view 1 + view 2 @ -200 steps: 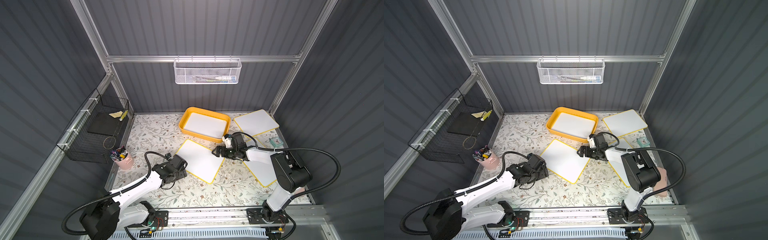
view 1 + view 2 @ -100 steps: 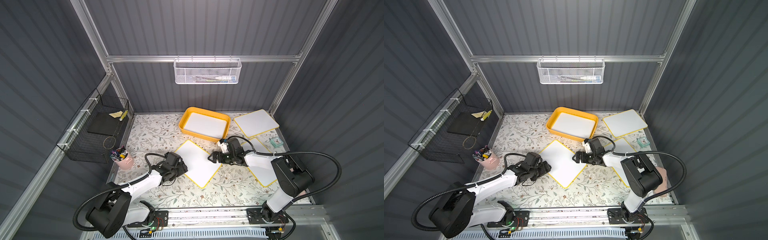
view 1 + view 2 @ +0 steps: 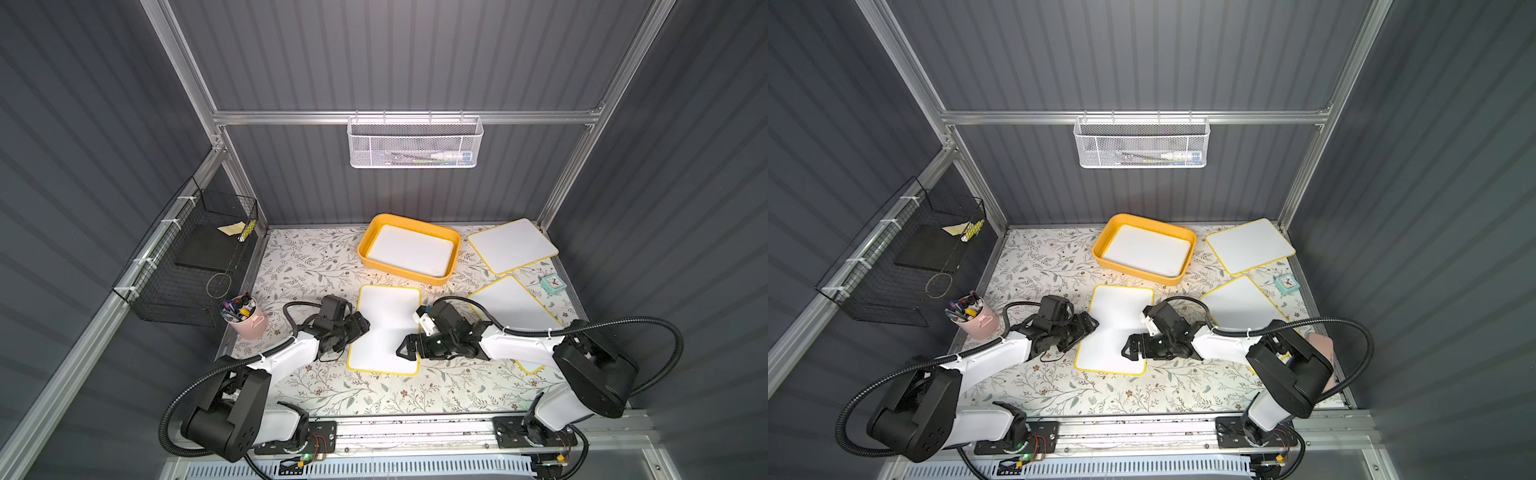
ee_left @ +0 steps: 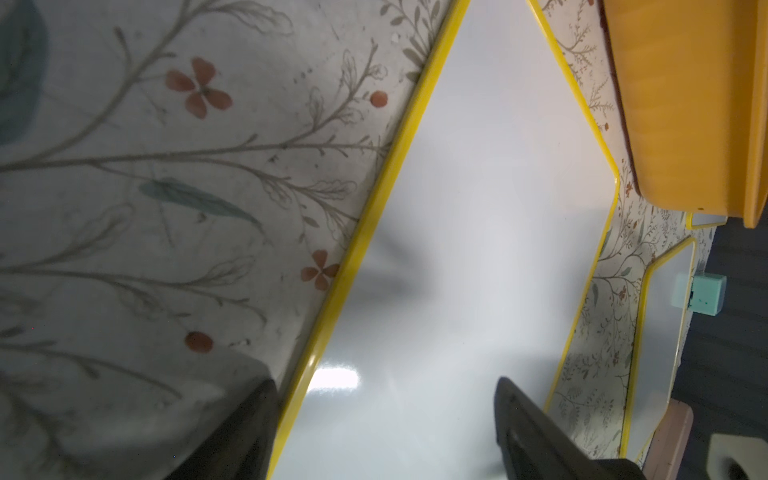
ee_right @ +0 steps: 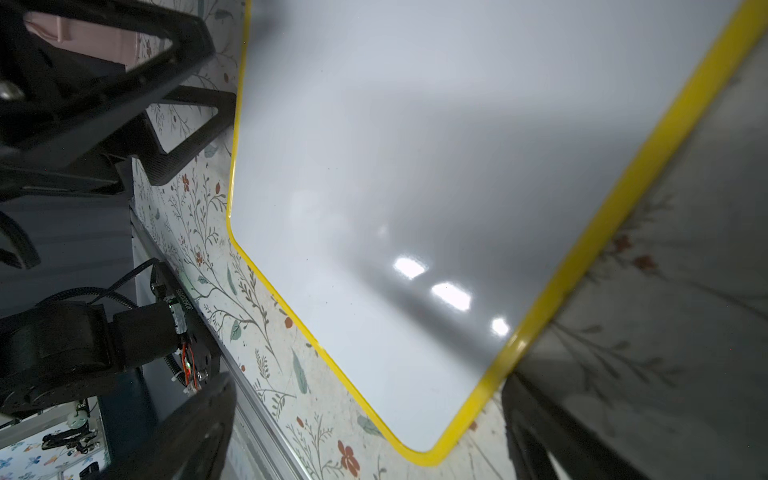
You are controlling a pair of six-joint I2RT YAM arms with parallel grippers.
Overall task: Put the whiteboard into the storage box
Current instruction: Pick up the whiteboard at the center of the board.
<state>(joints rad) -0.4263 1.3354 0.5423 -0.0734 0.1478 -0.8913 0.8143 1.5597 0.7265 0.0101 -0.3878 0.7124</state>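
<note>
Left gripper (image 3: 360, 327): spread wide and pinching nothing. Its jaws straddled one long yellow edge of the whiteboard (image 3: 386, 328), one over the tabletop (image 3: 316, 257) and one over the white face.
Right gripper (image 3: 405, 350): also spread and empty, set across the opposite long edge, close to the corner nearest the arm bases.
Whiteboard: flat on the tabletop, directly between the two grippers.
Change: a second earlier it had lain cornerwise like a diamond. It had since turned until a short end faced away from the arms, and the right gripper had slid down its edge towards the bases.
Storage box (image 3: 399, 271): just beyond the whiteboard's far end, ahead of both grippers and not touching it. A stored board (image 3: 409, 249) already lay inside.
Meaning: the whiteboard now looked roughly squared to the box but not yet lifted. A grip on both edges probably came next.
</note>
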